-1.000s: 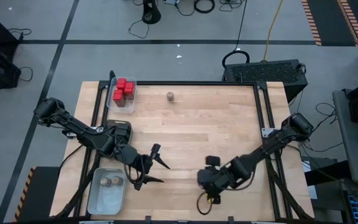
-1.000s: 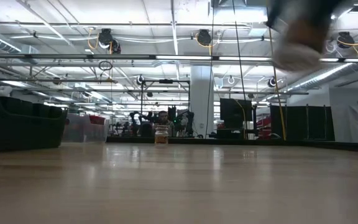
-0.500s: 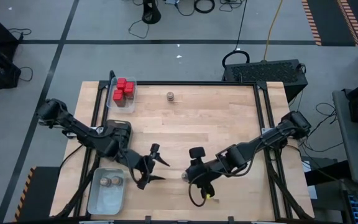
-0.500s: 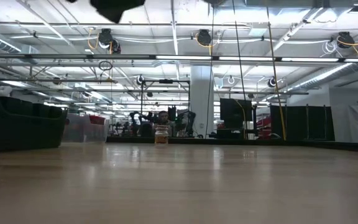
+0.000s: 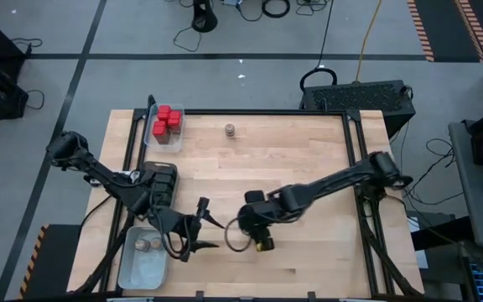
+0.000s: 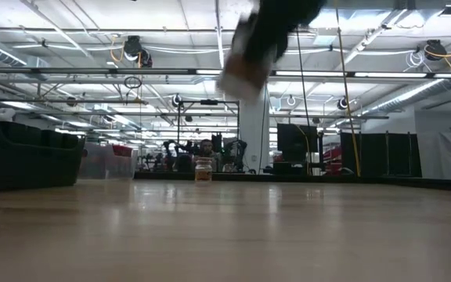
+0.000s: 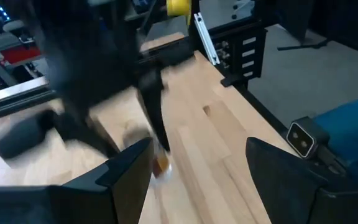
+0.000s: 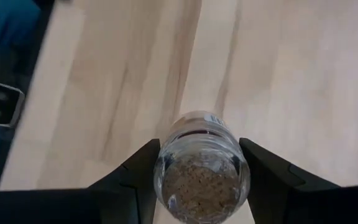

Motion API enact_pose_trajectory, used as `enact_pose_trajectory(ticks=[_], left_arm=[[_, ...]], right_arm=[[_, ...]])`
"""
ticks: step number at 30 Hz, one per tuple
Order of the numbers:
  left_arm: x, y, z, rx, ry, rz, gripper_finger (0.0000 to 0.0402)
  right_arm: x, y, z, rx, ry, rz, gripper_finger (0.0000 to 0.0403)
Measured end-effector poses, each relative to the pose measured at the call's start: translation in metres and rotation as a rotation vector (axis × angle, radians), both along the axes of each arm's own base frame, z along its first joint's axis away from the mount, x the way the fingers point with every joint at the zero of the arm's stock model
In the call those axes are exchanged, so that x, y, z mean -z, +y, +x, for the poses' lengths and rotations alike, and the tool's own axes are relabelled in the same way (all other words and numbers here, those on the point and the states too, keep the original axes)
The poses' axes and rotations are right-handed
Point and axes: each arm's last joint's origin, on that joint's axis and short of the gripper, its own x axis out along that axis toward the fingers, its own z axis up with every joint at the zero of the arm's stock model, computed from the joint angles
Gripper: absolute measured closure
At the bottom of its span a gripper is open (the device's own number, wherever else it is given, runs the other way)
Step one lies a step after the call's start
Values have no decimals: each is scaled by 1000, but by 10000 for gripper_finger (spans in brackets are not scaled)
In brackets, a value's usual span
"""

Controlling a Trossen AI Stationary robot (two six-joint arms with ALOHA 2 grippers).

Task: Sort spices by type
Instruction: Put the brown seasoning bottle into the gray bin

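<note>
The right end effector (image 8: 201,180) is clenched on a clear spice jar (image 8: 201,171), clearest in the right wrist view; from above, the arm hides it. Just beside it, the left end effector (image 5: 201,226) hangs released over the counter (image 5: 309,159). Beyond, two jars sit in a pale tray (image 5: 145,260). Farthest, a lone jar (image 5: 230,129) and red tins (image 5: 167,119).

Wooden tabletop (image 5: 292,159) has a clear tray (image 5: 154,137) of red tins (image 5: 167,118), one lone jar (image 5: 230,129), and a pale tray (image 5: 134,270) with two jars (image 5: 147,245).
</note>
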Motion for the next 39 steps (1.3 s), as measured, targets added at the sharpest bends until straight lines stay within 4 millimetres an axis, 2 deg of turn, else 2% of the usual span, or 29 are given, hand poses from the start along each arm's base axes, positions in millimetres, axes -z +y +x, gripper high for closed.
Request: enact_pose_trajectory(ticks=[5,11,19,29,33,39], left_arm=[[0,0,0,1,-2,-4,139],[1,-2,-2,25,19,-24,139],[9,-2,-5,8,109,-19,139],[22,3,-12,-52,269,-27,139],[25,4,-13,-70,301,-33,139],[25,4,-13,-82,309,-50,139]], right_arm=[[46,-13,28,-18,42,65,232],[77,-25,50,-25,98,124,232],[74,-24,63,-39,168,100,231],[72,-30,63,-19,180,78,199],[72,-34,64,21,169,5,183],[73,-35,63,24,177,-3,175]])
